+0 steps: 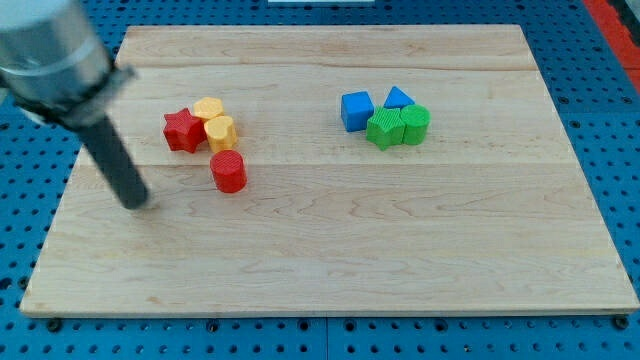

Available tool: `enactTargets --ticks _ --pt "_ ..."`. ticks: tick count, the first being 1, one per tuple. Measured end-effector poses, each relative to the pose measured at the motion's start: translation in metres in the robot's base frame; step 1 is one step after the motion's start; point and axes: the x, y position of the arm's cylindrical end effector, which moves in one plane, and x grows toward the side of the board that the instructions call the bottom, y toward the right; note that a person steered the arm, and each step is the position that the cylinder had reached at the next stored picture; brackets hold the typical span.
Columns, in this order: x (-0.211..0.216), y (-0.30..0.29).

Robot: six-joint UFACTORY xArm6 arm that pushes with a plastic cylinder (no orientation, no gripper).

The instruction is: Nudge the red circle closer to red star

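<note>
The red circle [229, 171] stands on the wooden board, just below and right of the red star [182, 130]. A yellow block [220, 132] sits between them, touching the star's right side, with a second yellow block [207, 108] above it. My tip [135, 201] rests on the board to the left of the red circle and below the red star, apart from both.
A blue cube [356, 110], a blue triangle-like block [398, 98], a green star [384, 129] and a green block [416, 123] cluster at the upper right. The board's [400, 260] left edge lies close to my tip.
</note>
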Motion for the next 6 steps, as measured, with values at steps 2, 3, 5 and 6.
enactTargets --ticks 2,3,5,6 --pt "-0.015 0.029" --pt "-0.016 0.032" --pt "-0.031 0.076" --pt "-0.064 0.023"
